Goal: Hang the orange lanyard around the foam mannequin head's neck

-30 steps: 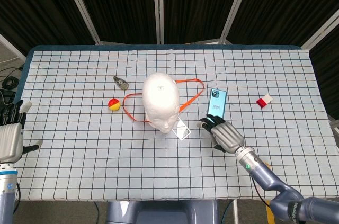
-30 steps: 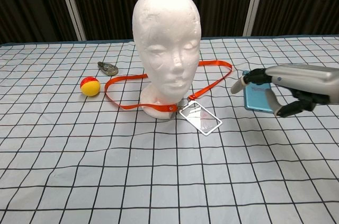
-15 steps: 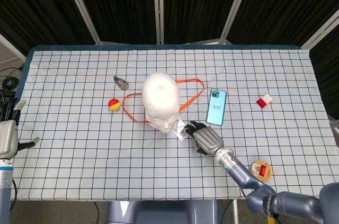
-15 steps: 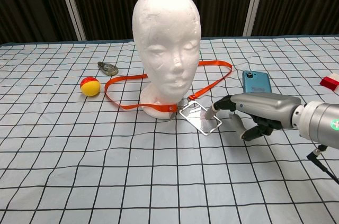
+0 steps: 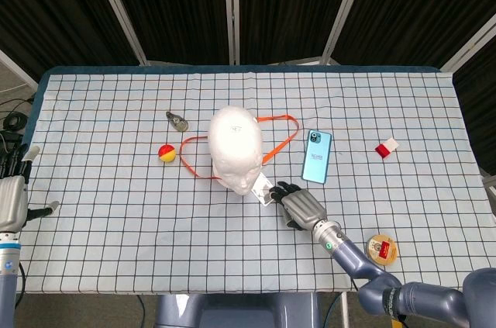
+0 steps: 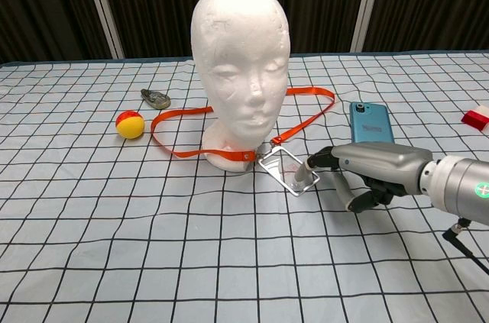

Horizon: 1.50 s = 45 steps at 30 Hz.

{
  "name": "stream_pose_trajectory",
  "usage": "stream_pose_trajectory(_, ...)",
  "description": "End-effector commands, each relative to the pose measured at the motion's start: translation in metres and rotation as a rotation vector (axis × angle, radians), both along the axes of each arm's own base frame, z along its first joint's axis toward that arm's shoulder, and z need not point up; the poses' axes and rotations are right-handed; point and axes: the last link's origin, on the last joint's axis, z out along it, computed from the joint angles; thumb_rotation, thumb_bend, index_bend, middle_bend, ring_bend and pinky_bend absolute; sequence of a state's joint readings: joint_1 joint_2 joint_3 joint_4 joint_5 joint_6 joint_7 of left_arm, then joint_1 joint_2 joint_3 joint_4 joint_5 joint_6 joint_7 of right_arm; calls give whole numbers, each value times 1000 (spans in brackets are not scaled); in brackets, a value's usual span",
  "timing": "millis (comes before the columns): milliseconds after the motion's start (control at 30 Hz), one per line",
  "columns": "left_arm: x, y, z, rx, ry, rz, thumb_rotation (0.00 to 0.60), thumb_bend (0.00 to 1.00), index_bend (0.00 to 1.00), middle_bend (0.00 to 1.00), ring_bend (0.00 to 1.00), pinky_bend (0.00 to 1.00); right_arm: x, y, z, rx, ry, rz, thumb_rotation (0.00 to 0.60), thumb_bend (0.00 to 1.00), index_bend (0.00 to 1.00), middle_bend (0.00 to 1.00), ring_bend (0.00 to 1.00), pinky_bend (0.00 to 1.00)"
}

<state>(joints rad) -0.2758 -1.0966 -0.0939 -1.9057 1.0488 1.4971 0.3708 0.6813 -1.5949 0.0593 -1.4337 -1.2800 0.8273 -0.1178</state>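
We are seeing the right hand, fingers apart, touching the badge holder of the orange lanyard lying around the foam mannequin head; the left hand, fingers spread, is hanging off the tabletop's left edge.

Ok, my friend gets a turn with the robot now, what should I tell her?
Left hand: at the table's left edge, holding nothing, fingers apart.
Right hand: low on the cloth, fingertips at the clear badge holder; whether it grips is unclear.
Orange lanyard: lies flat on the table, looped around the base of the white foam mannequin head, which stands upright.
Done: the lanyard is around the neck.
Left: pull the strap straight by the badge holder.
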Motion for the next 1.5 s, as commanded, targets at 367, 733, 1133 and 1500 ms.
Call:
stream_pose_trajectory(367, 0, 1, 1, 2, -7, -1, 600, 0, 0, 0, 0, 0, 0, 14, 2, 83, 17, 10, 600, 917, 286, 206, 122, 201)
stream_pose_trajectory(733, 1, 0, -2, -8, -4, -4, 600, 0, 0, 0, 0, 0, 10, 40, 6, 205, 6, 43, 600, 921, 306, 267, 186, 228)
stream_pose_trajectory(1133, 2, 0, -5, -16, 2, -8, 600, 0, 0, 0, 0, 0, 17, 60, 12, 299, 0, 54, 600, 921, 310, 273, 191, 239)
stream_pose_trajectory(1500, 3, -1, -7, -25, 8, -11, 600, 0, 0, 0, 0, 0, 26, 75, 23, 348, 1, 87, 600, 921, 310, 273, 191, 246)
